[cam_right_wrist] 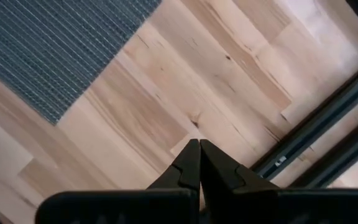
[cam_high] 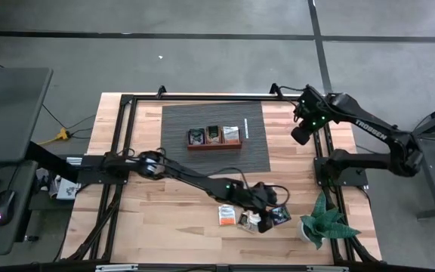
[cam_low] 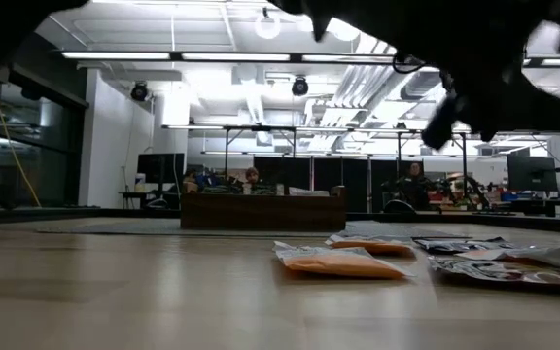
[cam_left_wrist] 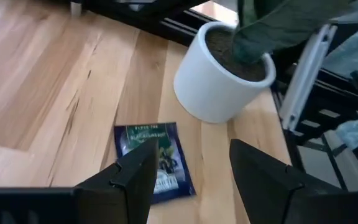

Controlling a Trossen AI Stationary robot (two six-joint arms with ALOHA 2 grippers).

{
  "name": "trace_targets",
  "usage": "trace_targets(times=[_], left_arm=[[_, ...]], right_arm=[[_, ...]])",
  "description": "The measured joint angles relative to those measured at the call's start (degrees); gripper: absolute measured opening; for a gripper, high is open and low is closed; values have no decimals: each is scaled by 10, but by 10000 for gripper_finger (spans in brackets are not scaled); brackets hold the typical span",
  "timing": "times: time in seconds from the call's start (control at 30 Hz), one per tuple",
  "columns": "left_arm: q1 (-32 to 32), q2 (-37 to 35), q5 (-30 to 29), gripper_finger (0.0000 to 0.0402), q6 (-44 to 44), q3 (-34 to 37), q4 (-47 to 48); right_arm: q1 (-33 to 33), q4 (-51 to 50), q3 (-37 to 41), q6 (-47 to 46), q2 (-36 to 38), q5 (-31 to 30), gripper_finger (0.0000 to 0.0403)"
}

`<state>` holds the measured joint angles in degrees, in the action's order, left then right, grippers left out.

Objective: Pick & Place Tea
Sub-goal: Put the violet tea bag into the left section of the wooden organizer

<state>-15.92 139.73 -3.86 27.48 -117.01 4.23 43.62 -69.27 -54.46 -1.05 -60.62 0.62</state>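
Note:
Several flat tea sachets lie loose on the wood near the table's front right: an orange-and-white one point(cam_high: 226, 215), small dark ones point(cam_high: 248, 219) and a dark blue one point(cam_high: 279, 216). My left gripper point(cam_left_wrist: 192, 149) hovers open just above the dark blue sachet point(cam_left_wrist: 154, 158), which lies flat beside a white plant pot point(cam_left_wrist: 222, 74). The brown wooden tray point(cam_high: 214, 144) stands on a dark mat at the table's middle back, with a sachet in each compartment. My right gripper point(cam_right_wrist: 199, 146) is shut and holds nothing, above bare wood at the back right point(cam_high: 300, 136).
A potted plant point(cam_high: 322, 223) stands close to the right of the loose sachets, near the front right corner. The dark ribbed mat point(cam_high: 180, 155) covers the middle back. Black frame rails point(cam_high: 327, 151) run along the table's sides. Bare wood lies left of the sachets.

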Motion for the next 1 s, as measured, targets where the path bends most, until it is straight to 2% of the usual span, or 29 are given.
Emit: trace_targets(times=[0.1,0.17,0.33,0.47,0.6,0.77,1.0], left_arm=[[2,42,-2,197,2,-55,23],[1,52,-6,197,2,-73,72],[1,48,-11,197,-23,-75,90],[-2,50,-12,197,-76,-72,94],[-11,50,-38,197,-111,-73,98],[-16,50,-73,197,-127,-72,93],[-13,50,-81,197,-144,-72,85]], right_arm=[[15,3,0,14,7,14,0],[22,5,0,24,11,15,0],[38,6,0,47,16,15,0],[49,16,0,61,16,17,0],[55,31,0,62,16,31,0],[56,41,0,62,16,42,0],[56,46,0,57,16,42,0]])
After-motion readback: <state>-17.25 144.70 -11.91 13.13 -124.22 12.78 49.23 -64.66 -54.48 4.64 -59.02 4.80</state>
